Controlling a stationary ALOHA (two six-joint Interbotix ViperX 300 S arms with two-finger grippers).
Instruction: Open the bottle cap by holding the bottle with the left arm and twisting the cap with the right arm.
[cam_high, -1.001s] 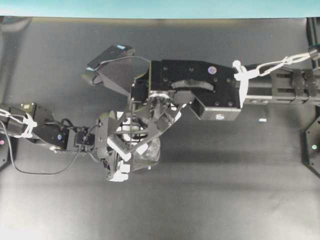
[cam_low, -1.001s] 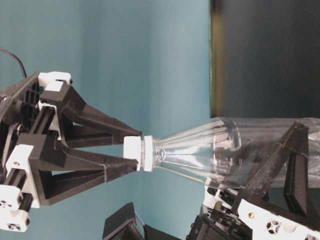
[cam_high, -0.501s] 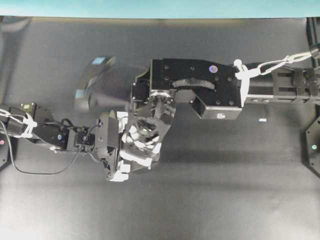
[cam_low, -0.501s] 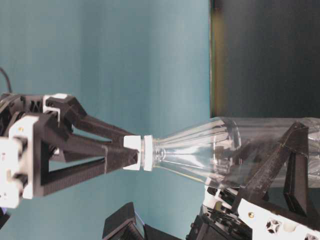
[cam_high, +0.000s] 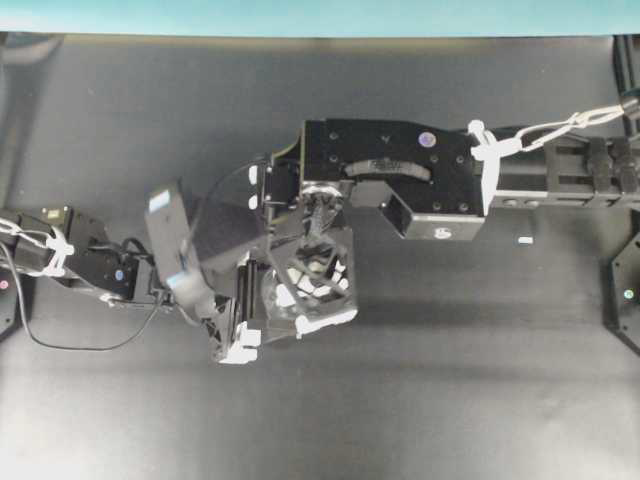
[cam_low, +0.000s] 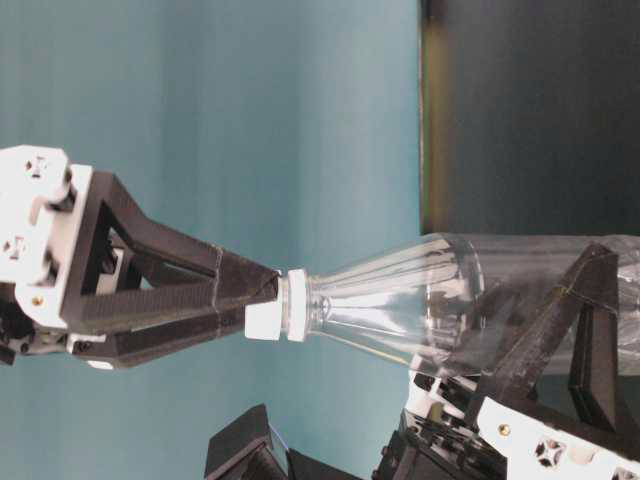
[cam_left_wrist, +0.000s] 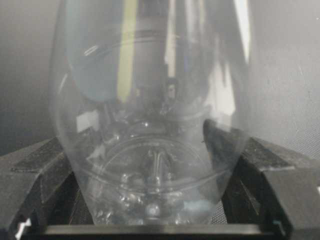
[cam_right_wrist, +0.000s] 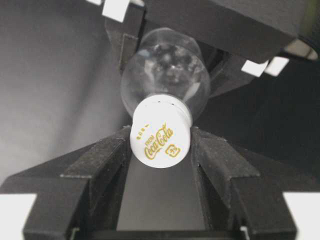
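Observation:
The clear bottle (cam_low: 430, 295) stands upright on the table. My left gripper (cam_low: 545, 385) is shut on its lower body. In the left wrist view the bottle (cam_left_wrist: 150, 130) fills the space between the black fingers (cam_left_wrist: 262, 167). My right gripper (cam_right_wrist: 161, 146) is shut on the white bottle cap (cam_right_wrist: 161, 138), with a finger (cam_right_wrist: 107, 160) on each side. The table-level view shows the fingertips pinching the cap (cam_low: 263, 321). From overhead the right gripper (cam_high: 312, 280) covers most of the bottle, and the left gripper (cam_high: 238, 330) sits just to its left.
A small white fleck of tape (cam_high: 524, 240) lies on the black table (cam_high: 450, 390) to the right. A black arm mount (cam_high: 625, 295) sits at the right edge. A teal wall (cam_high: 300, 15) runs along the back.
My right gripper has rotated about the cap's axis while staying shut on it; its wrist camera swung from the upper left down to the left. The bottle and left gripper have not moved.

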